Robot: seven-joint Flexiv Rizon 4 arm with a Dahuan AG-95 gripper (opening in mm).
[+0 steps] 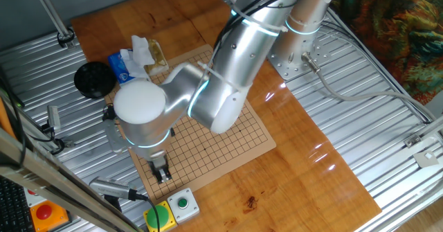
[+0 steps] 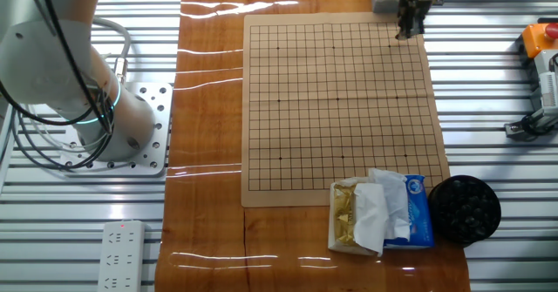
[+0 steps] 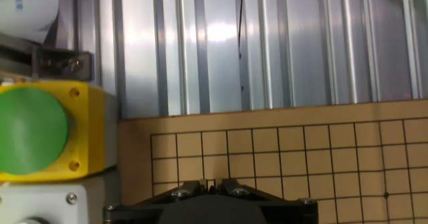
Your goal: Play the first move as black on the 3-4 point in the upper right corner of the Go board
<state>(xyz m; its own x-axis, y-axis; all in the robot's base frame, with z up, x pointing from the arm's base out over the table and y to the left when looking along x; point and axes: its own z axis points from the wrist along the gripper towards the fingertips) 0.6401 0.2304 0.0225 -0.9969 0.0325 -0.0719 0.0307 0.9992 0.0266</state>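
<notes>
The pale-tan Go board (image 2: 336, 100) lies on the orange-brown tabletop, and I see no stone on its grid. It also shows in one fixed view (image 1: 243, 139) and in the hand view (image 3: 301, 150). My gripper (image 2: 408, 23) hangs just above the board's corner next to the push-button boxes, seen also in one fixed view (image 1: 162, 172). In the hand view my gripper (image 3: 211, 184) has its fingers nearly together, with nothing held between the tips. A black bowl of black stones (image 2: 465, 209) stands off the board's opposite end.
A yellow box with a green button (image 3: 33, 130) and a white box with a green button (image 1: 183, 203) stand just off the board's corner. A tissue pack (image 2: 410, 212) and a small box with wrappers (image 2: 349, 215) overlap the board's far end. Ribbed metal table (image 3: 267, 43) surrounds the wood.
</notes>
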